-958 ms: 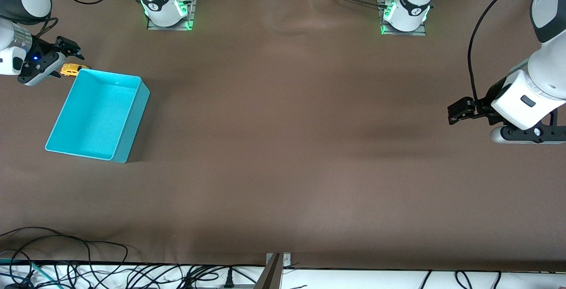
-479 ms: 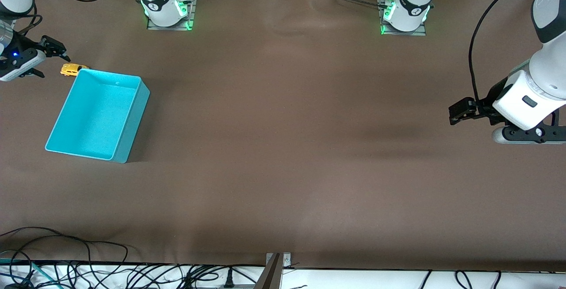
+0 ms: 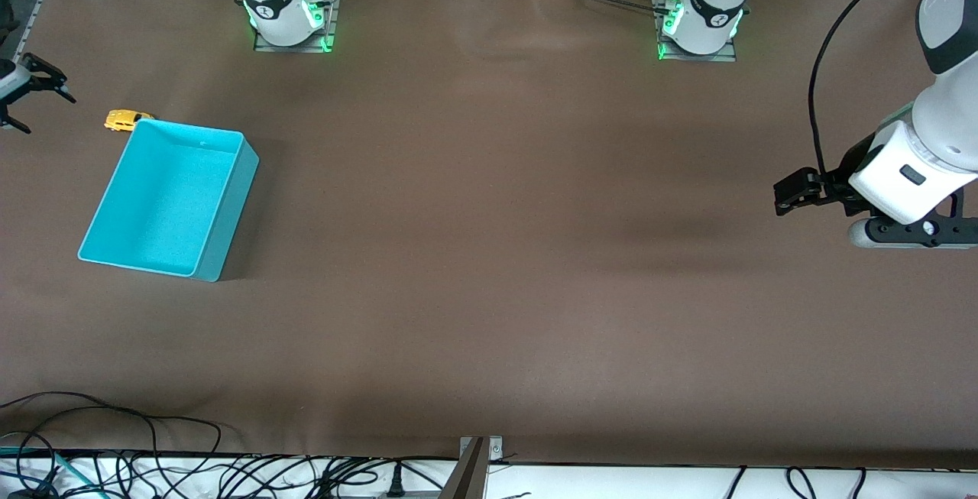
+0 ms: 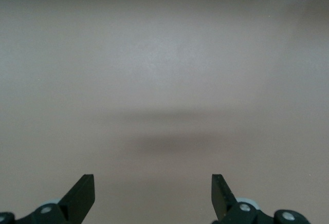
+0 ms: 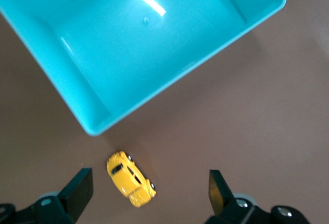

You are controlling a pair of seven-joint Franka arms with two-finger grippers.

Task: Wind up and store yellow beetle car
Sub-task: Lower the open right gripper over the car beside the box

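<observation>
We see the yellow beetle car (image 3: 125, 119) on the bench (image 3: 489, 254) just beside the cyan bin's (image 3: 218, 212) corner. Right gripper (image 3: 34, 98) hovers nearby, fingers spread, empty; left gripper (image 3: 787, 195) waits, fingers spread.

Worktop (image 3: 489, 254): brown covering, matt, looks like paper or thin cloth; smooth, with faint ripples near its 12 o'clock edge.

Cyan bin (image 3: 170, 197): moulded plastic by the look, smooth; the floor inside is semi-glossy, with a bright white glare streak in the right wrist view (image 5: 144, 44).

Yellow beetle car (image 5: 130, 178): glossy painted shell, hard and smooth, dark shiny windows; metal or plastic cannot be told.

Right tool (image 5: 149, 196), open above the car: fingers (image 5: 79, 188) matt black, plastic-looking.

Left tool (image 4: 153, 196), open over bare worktop: same matt black fingers (image 4: 82, 193).

Arm housings (image 3: 917, 170): glossy white shells, black joints.

Base plates (image 3: 294, 40), 12 o'clock edge: grey metal.
</observation>
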